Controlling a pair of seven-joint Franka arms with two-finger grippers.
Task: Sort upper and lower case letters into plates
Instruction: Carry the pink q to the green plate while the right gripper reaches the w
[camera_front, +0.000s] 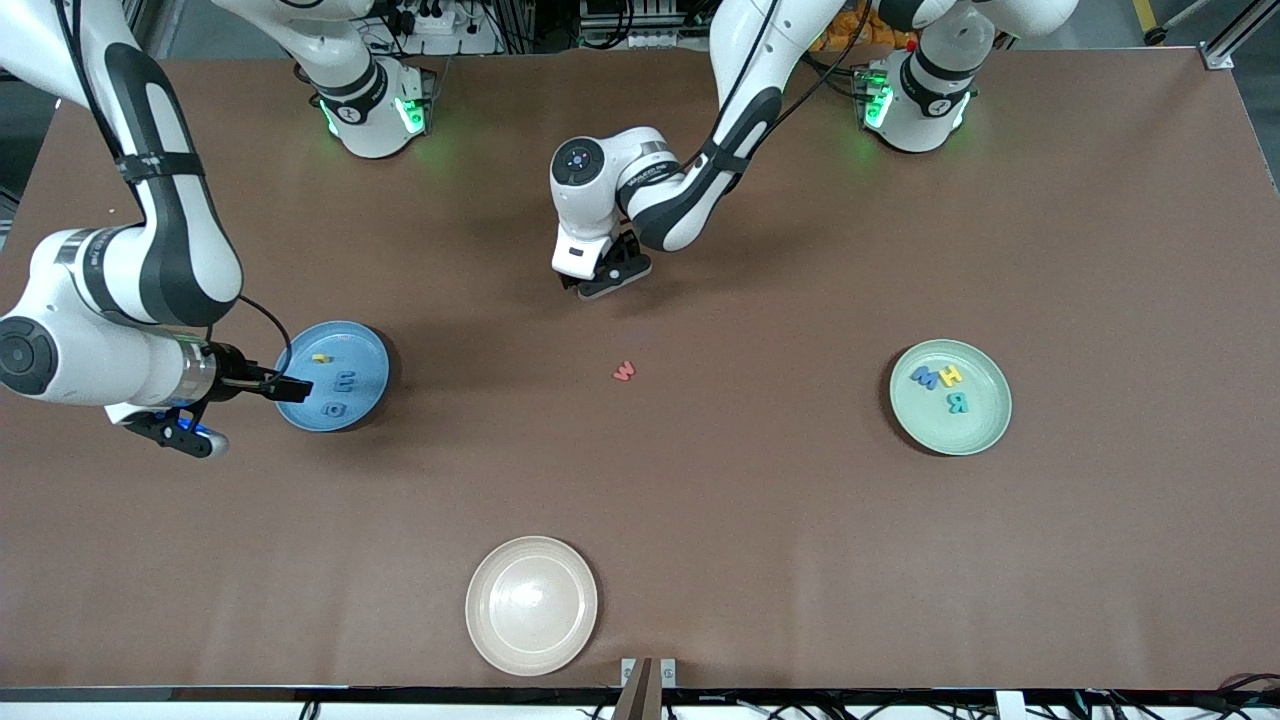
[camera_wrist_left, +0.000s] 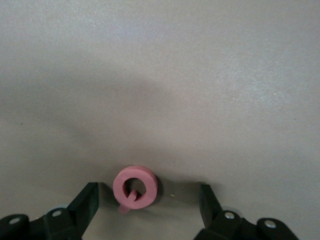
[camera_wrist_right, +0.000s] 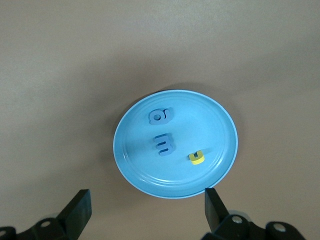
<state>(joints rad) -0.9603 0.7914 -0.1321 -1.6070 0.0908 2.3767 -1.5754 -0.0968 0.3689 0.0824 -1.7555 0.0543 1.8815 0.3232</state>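
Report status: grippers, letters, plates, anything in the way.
Left gripper open, straddling pink Q on table. Right gripper open over blue plate, three letters in. Green plate three. Red letter loose. Nothing blocking.

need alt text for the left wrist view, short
A pink ring-shaped letter with a small tail, like a Q, lies flat on the brown table. The left gripper is low over it, one dark finger on each side, neither touching it.
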